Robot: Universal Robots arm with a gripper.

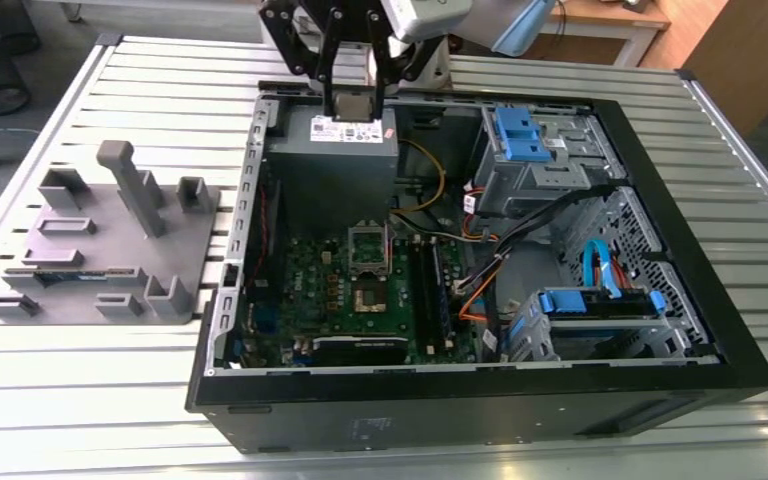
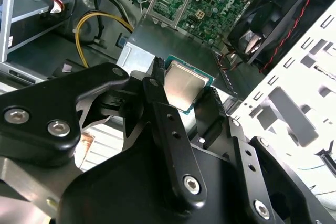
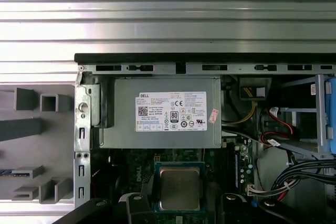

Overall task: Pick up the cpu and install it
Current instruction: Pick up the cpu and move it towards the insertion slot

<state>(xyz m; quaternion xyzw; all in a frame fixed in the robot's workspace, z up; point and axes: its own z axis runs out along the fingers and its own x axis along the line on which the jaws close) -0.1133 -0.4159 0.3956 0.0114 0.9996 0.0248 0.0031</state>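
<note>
While the small flat square cpu [image 1: 353,104] with its silvery-grey metal top hangs over the grey boxy power supply [image 1: 333,165], at about twelve o'clock of the open black computer case [image 1: 491,395] in the exterior view, it is raised off every part below it. The green motherboard [image 1: 357,310] lies toward six o'clock from it, with its square metal-framed socket [image 1: 372,292] uncovered and unfilled. The black two-fingered gripper [image 1: 353,108] is clamped on the chip. In both wrist views the fingers [image 2: 157,77] press on two opposite edges, parted only by the chip's own width, and the metal top faces up toward the wrist. Judgement: the edge grip keeps the underside untouched and level, facing the board, and the height keeps the part clear of the case walls and the supply. A grey moulded fixture block [image 1: 104,250] with upright holders stands at nine o'clock of the case on the slatted metal table [image 1: 64,400], well apart from the chip.
</note>
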